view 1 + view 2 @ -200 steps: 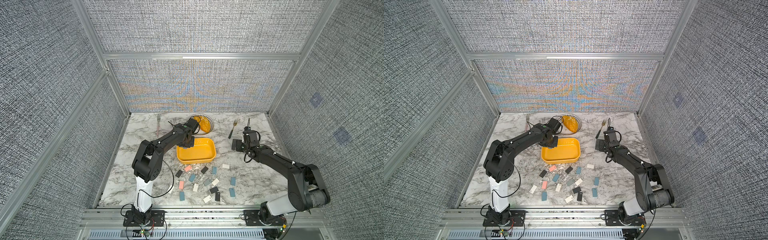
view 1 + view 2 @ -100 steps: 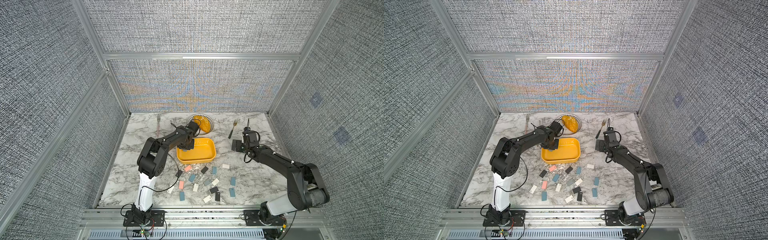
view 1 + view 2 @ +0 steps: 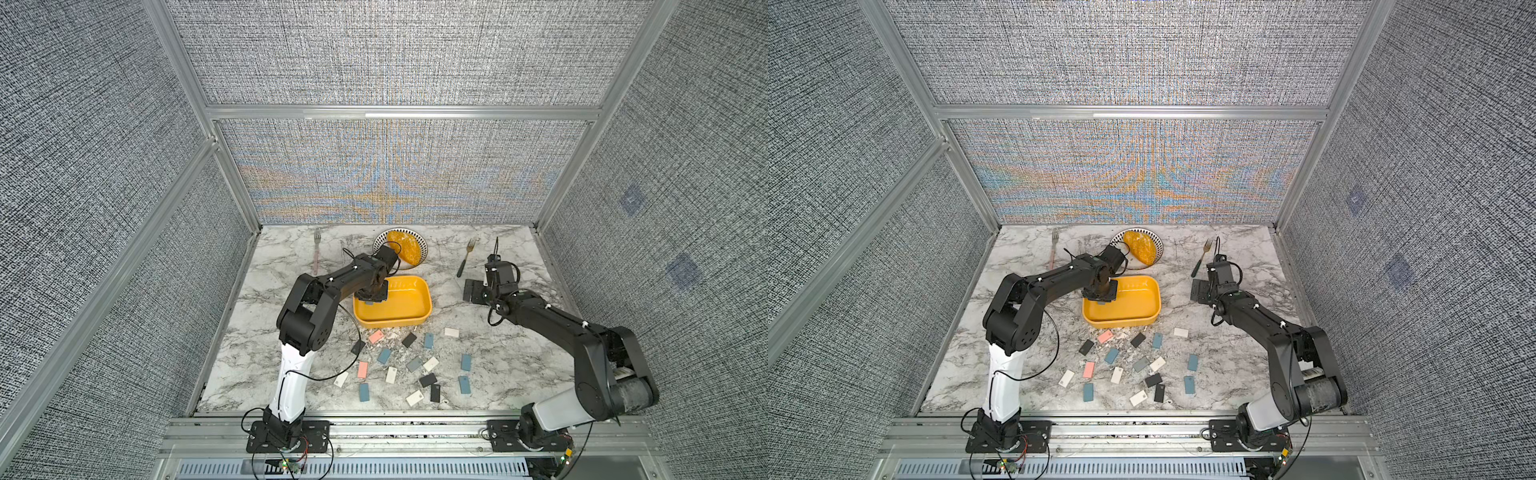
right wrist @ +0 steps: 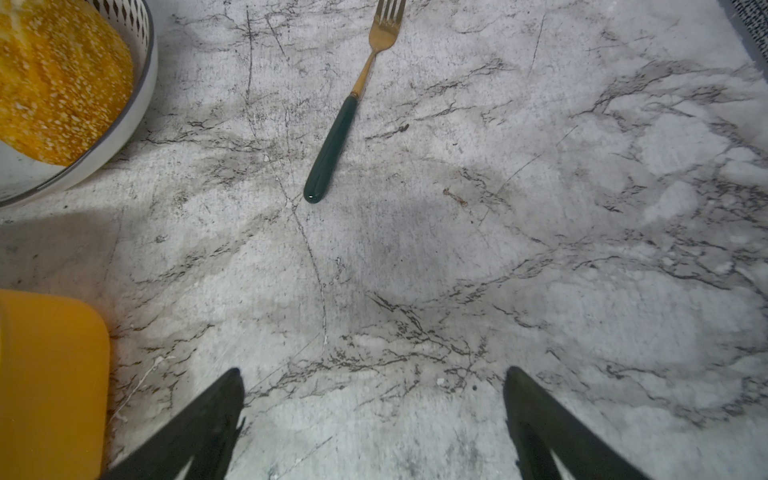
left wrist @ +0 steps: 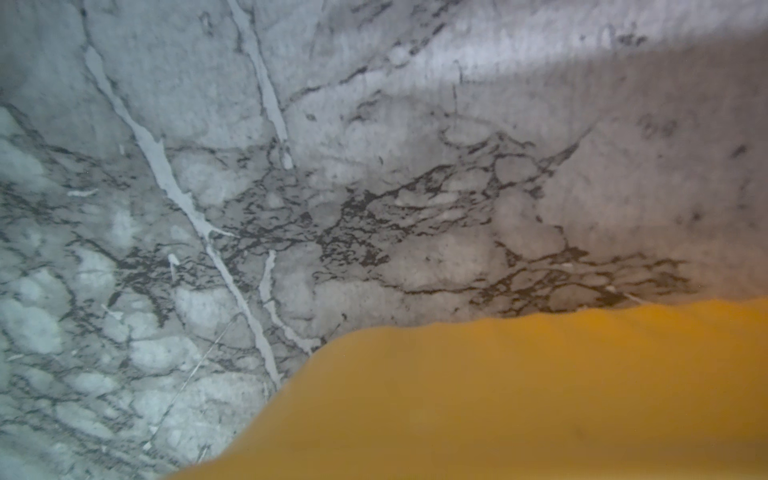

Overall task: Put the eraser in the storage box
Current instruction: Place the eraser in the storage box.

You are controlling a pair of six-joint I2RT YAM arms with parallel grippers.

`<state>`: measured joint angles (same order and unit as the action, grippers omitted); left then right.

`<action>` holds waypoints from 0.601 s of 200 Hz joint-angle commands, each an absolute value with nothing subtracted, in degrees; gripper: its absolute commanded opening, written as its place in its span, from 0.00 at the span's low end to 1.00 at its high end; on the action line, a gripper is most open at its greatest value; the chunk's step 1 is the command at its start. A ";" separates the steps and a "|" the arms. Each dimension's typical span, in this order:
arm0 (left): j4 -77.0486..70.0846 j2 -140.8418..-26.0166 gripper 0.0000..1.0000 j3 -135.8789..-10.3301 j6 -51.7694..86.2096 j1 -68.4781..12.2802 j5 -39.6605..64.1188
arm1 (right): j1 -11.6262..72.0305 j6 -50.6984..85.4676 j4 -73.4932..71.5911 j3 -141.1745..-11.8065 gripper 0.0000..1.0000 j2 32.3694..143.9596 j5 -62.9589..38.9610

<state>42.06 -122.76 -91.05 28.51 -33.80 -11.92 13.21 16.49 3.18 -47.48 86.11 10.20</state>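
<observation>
The marble desk (image 3: pixel 519 374) carries the yellow storage box (image 3: pixel 390 322). In both top views the left pincer (image 3: pixel 371 296) hangs over the box's end nearest the left arm, with a small bluish eraser (image 3: pixel 370 303) at its tip inside the box. Whether it grips I cannot tell, since the left wrist view gives only the box's blurred wall and marble. The right wrist view shows the right pincer (image 4: pixel 372 374), its 2 fingers spread wide and empty over bare desk beside the box, with the plate (image 4: pixel 141 95) and a green-handled fork (image 4: pixel 336 137) beyond, while the top views alone show loose erasers (image 3: pixel 384 355) scattered near the box's front.
</observation>
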 commanded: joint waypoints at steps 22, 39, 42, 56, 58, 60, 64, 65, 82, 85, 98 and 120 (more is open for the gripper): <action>41.84 -120.87 0.37 -90.73 28.48 -33.75 -10.98 | 13.32 16.13 3.16 -47.46 0.98 85.39 10.11; 41.80 -119.13 0.38 -90.53 28.33 -33.84 -10.46 | 13.28 16.08 3.18 -47.46 0.98 85.00 10.04; 41.84 -118.73 0.39 -90.53 28.26 -33.84 -10.48 | 13.29 16.08 3.17 -47.46 0.98 84.93 10.02; 42.22 -116.21 0.39 -90.61 27.80 -34.10 -10.49 | 13.29 16.10 3.21 -47.55 0.98 84.83 10.02; 42.26 -115.71 0.40 -90.55 27.65 -34.17 -10.47 | 13.30 16.09 3.28 -47.55 0.98 84.78 10.02; 42.27 -115.08 0.40 -90.53 27.39 -34.23 -10.46 | 13.28 16.08 3.26 -47.55 0.98 84.78 10.02; 42.40 -114.34 0.41 -90.38 26.94 -34.34 -10.38 | 13.35 16.08 3.25 -47.61 0.98 84.79 10.02; 42.42 -114.34 0.41 -90.41 26.83 -34.31 -10.42 | 13.36 16.08 3.30 -47.63 0.98 84.80 10.02; 44.13 -107.50 0.45 -89.57 24.24 -34.79 -11.67 | 13.36 16.08 3.43 -47.56 0.98 84.58 9.82; 44.41 -106.17 0.45 -89.04 23.61 -34.85 -12.01 | 13.40 16.08 3.43 -47.55 0.98 84.54 9.84; 44.51 -100.04 0.48 -85.63 21.24 -34.98 -13.33 | 13.51 16.10 3.22 -47.13 0.98 84.14 9.93; 43.50 -88.73 0.53 -76.97 17.31 -35.23 -11.41 | 13.61 16.25 2.65 -46.76 0.98 84.26 9.61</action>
